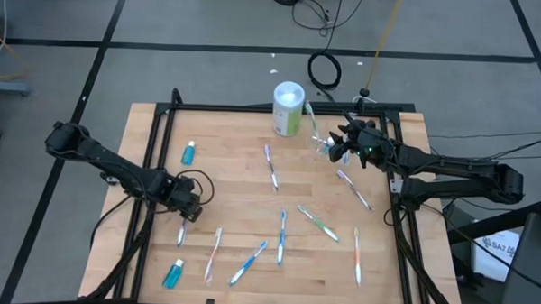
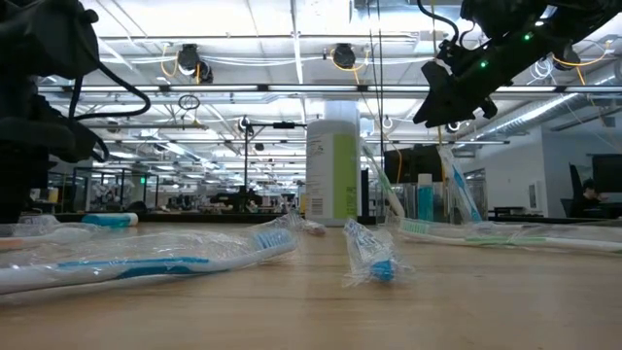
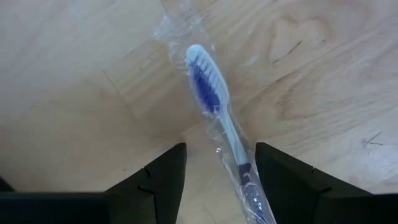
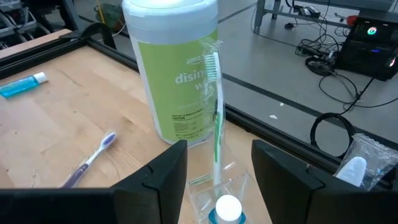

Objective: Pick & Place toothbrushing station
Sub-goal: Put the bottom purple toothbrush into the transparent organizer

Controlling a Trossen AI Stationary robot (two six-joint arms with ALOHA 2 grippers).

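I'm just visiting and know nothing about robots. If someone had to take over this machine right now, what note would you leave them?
Left tool: open, low over a wrapped blue toothbrush at the table's left side, nothing held.
Right tool: open, empty, above the clear cup near the wipes canister.
Done: the cup holds a green toothbrush and a white-capped tube.
Left: the other toothbrushes and two teal tubes lie scattered on the table.

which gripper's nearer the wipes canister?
Right. The right gripper hovers open just beside the wipes canister, above the clear cup. The left gripper is across the table over a wrapped toothbrush.
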